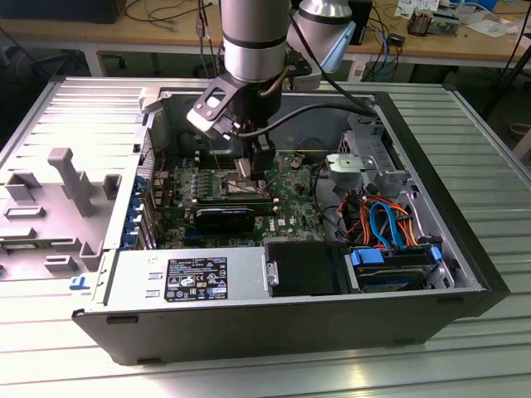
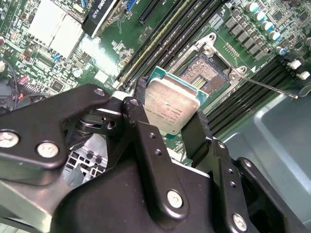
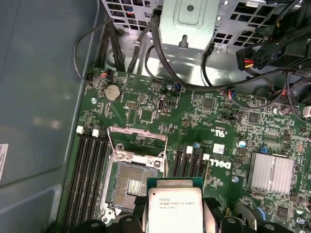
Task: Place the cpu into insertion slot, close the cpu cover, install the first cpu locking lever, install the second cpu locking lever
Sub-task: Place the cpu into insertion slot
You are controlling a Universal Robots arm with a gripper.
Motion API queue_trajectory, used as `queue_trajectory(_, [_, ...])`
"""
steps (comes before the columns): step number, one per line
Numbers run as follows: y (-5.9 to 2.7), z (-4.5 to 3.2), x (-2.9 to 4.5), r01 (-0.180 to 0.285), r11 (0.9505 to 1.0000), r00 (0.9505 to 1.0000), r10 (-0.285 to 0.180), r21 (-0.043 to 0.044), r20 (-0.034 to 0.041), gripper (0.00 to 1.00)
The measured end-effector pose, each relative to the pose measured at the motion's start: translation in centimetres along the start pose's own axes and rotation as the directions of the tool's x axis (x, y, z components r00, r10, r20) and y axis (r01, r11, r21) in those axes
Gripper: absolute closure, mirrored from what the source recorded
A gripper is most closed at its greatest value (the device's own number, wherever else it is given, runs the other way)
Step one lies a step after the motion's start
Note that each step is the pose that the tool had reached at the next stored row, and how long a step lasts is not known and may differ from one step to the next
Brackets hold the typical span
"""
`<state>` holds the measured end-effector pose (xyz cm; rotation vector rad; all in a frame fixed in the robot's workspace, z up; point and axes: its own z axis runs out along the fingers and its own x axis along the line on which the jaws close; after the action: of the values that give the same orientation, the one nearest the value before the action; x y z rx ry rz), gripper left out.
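My gripper [image 1: 253,170] is shut on the cpu [image 2: 172,109], a flat square chip with a silver top, gripped by two opposite edges between black fingers [image 3: 212,213]. The chip hangs above the green motherboard [image 3: 146,102], just beside the insertion slot [image 3: 132,183], not over its middle. The dark slot [image 2: 206,73] is open and holds nothing. The cpu cover [image 3: 136,156] is swung up on its hinge at the slot's far edge. A thin metal locking lever [image 2: 272,88] sticks out loose beside the slot. In the exterior view the arm reaches down into the open computer case [image 1: 465,274].
Long black memory slots [image 3: 87,174] run along both sides of the socket. A finned heatsink [image 3: 270,173] sits on the board. A metal drive cage [image 3: 189,24] and cable bundles [image 1: 386,220] crowd one end. The power supply [image 1: 182,278] lines the case's near wall.
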<state>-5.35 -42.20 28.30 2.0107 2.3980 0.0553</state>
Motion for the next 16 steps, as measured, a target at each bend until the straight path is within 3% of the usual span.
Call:
queue_trajectory(5, [0.0, 0.03, 0.0, -0.054, 0.9985, 0.9985, 0.054, -0.0008, 0.002, 0.46])
queue_trajectory(10, [-0.01, 0.18, 0.0, -0.147, 0.9891, 0.9891, 0.147, -0.0024, 0.005, 0.46])
queue_trajectory(16, [0.02, 0.18, -0.01, -0.154, 0.9881, 0.9881, 0.154, -0.0025, 0.0053, 0.46])
